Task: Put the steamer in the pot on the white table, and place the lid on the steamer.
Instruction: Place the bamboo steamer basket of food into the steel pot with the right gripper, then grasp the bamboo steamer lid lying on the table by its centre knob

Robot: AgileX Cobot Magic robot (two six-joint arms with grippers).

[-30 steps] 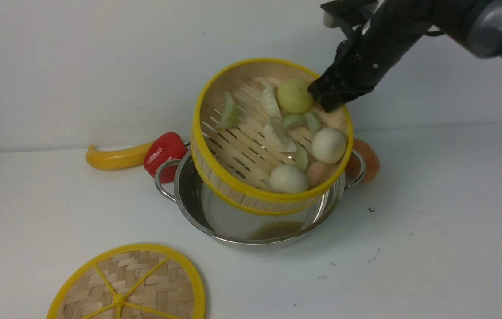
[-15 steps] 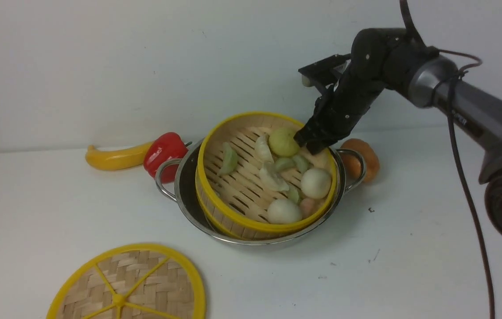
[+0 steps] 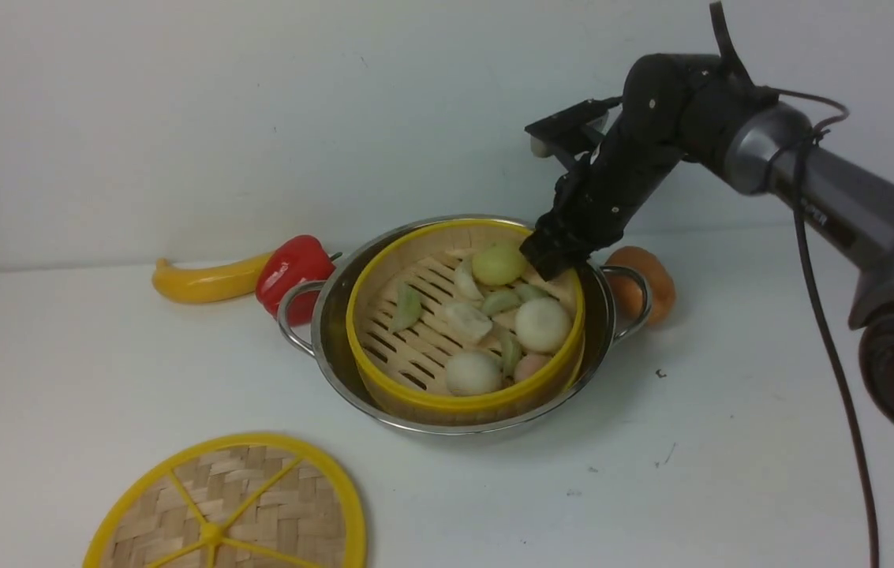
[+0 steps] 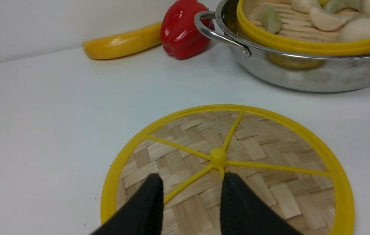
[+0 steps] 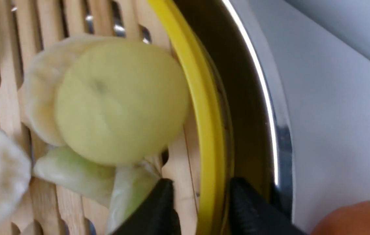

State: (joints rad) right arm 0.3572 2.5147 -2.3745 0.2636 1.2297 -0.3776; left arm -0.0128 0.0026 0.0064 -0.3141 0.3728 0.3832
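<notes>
At the lower left of the front view the lid (image 3: 257,505) lies flat on the white table (image 3: 731,473), the left gripper (image 4: 192,179) short of it on the near side with fingers spread. Mid-frame the steamer (image 3: 431,398), holding buns and dumplings, sits inside the pot (image 3: 332,315). The right gripper (image 5: 201,187) straddles its far yellow rim, fingers apart, one inside and one outside. Left of the pot, farther back, lies a red pepper (image 3: 293,272)

Lid (image 3: 226,509) free all round; right claw (image 3: 551,265) straddles steamer (image 3: 447,401) far rim.
</notes>
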